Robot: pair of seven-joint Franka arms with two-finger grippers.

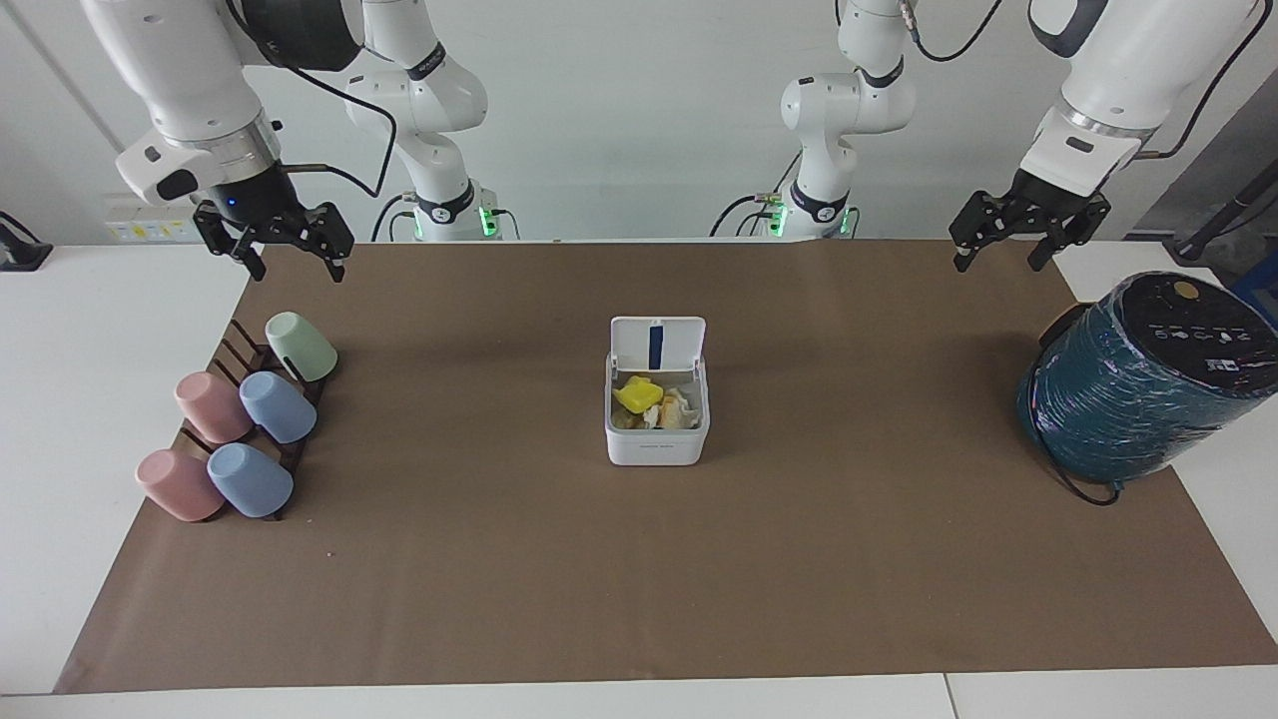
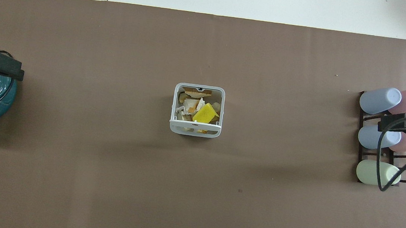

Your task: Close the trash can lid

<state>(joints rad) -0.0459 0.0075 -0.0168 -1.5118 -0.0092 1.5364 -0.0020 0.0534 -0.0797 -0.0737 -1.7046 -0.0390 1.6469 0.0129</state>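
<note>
The white trash can at the frame's centre holds a yellow scrap among pale crumpled litter; its white lid carries a blue strip. At the left, two pink, two blue and one pale green cup sit on a dark rack. At the right lies a teal-wrapped cylinder. Brown paper covers the white table.

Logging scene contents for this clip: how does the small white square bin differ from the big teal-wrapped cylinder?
The small white square plastic trash can stands upright at mid-table; the large teal-wrapped cylinder leans tilted at the left arm's end. The trash can is open, its white hinged lid raised, yellow and pale scraps visible inside; the cylinder has a closed black top. The trash can is much smaller. Both rest on the brown mat, untouched by either gripper.
</note>
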